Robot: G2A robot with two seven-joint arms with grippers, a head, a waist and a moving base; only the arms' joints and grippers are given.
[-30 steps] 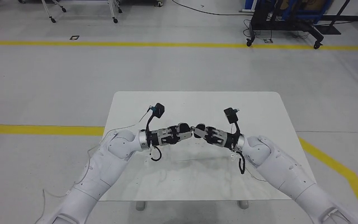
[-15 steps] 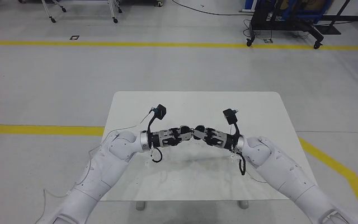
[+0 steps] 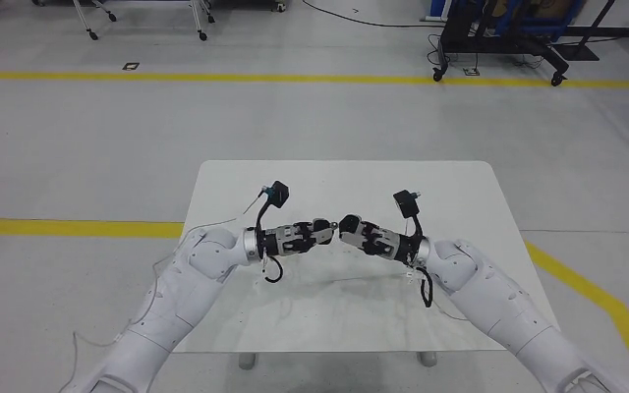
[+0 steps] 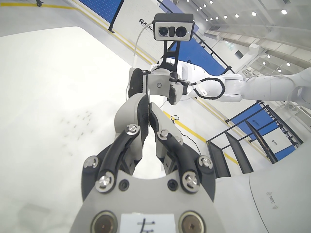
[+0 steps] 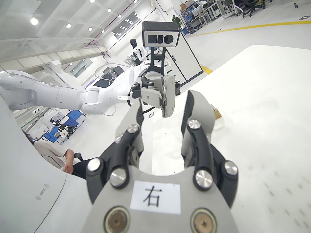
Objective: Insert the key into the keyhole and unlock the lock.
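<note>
The left arm comes onto the white table from 8 o'clock and the right arm from 4 o'clock. They meet tip to tip, raised above the tabletop near its centre. The left gripper points toward 3 o'clock and the right gripper toward 9 o'clock, so they sit just beside each other.

In its own wrist view the left claw is closed down, with the black pads all but meeting. In the right wrist view a small round piece of metal shows at the seam between those pads. It looks like the key, though it is too small to be sure.

The right claw is spread wide with nothing between its fingers, and the tip of the left claw sits in line with that gap.

Past the right claw a small brass-coloured block, the lock, lies on the table. It is partly hidden behind one finger, and its keyhole cannot be made out.

Farther out, the table's back edge runs across 12 o'clock. Beyond it is pale grey floor, crossed from side to side by a yellow line. Behind the line a black wheeled frame stands at 1 o'clock, and the legs of a light wheeled rack stand at 11 o'clock
</note>
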